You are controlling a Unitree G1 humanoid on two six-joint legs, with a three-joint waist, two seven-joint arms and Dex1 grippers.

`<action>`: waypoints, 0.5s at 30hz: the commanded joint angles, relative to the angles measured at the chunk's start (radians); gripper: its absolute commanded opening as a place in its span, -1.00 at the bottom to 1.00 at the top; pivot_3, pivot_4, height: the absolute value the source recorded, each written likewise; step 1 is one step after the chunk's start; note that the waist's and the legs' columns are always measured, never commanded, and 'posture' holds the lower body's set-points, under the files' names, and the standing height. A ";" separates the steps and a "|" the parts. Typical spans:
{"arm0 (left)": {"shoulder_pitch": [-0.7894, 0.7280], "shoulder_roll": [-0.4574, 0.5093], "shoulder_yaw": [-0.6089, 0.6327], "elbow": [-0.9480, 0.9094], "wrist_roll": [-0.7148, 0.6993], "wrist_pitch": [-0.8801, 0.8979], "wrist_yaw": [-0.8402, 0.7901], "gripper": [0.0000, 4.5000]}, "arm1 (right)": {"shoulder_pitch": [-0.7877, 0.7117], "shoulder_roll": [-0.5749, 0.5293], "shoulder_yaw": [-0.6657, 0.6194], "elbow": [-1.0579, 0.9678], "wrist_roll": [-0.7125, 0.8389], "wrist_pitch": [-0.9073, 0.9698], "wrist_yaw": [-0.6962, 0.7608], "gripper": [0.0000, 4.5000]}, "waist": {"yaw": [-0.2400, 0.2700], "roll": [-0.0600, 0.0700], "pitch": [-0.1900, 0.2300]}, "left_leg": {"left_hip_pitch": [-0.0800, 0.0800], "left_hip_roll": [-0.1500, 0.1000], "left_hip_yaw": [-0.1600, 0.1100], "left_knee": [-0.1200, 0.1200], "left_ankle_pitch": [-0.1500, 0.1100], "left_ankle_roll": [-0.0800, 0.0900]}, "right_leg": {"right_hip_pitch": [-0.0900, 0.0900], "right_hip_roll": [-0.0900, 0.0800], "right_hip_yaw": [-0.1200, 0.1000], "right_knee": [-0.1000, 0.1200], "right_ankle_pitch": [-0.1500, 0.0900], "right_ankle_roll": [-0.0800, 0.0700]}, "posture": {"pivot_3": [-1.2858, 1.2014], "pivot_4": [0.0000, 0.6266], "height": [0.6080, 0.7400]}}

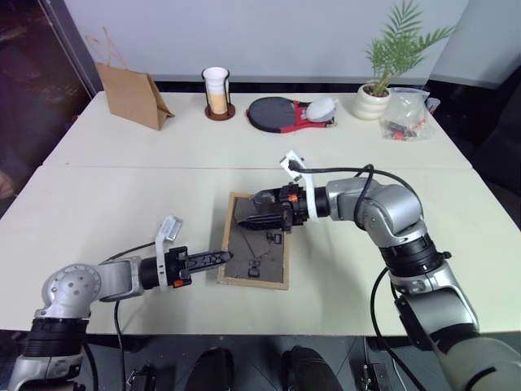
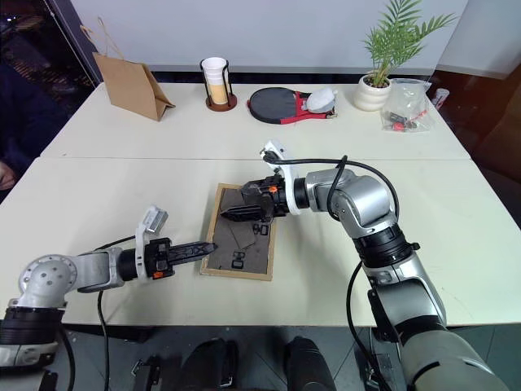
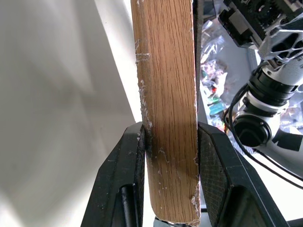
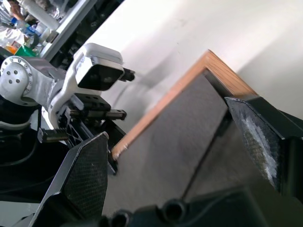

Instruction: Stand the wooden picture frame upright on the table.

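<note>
**Counter setup: frame gripped flat, stand not yet deployed**

Cream counter [image 1: 122, 195] lies below the wooden picture frame [image 1: 259, 267], held face-down near its front edge. Left pincer [image 1: 218, 258] clamps the frame's near corner. Right pincer [image 1: 259, 218] hovers released over the back. Next: raise the stand, tilt upright.

Wooden picture frame [image 3: 170, 118]: grained oak-like edge, chipped; back seemingly matt board.

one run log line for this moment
frame: wooden picture frame back up held above table | left pincer: shut on frame edge | right pincer: open over back
</note>
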 commanded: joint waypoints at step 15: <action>-0.046 -0.119 0.090 0.001 -0.236 0.008 0.305 -0.56 | -0.023 -0.036 -0.098 -0.200 0.112 0.092 0.008 0.98 | 0.001 0.000 0.000 | 0.000 -0.001 0.000 0.000 0.000 0.000 | 0.000 -0.002 0.000 0.000 0.000 0.000 | 0.03 -0.52 1.00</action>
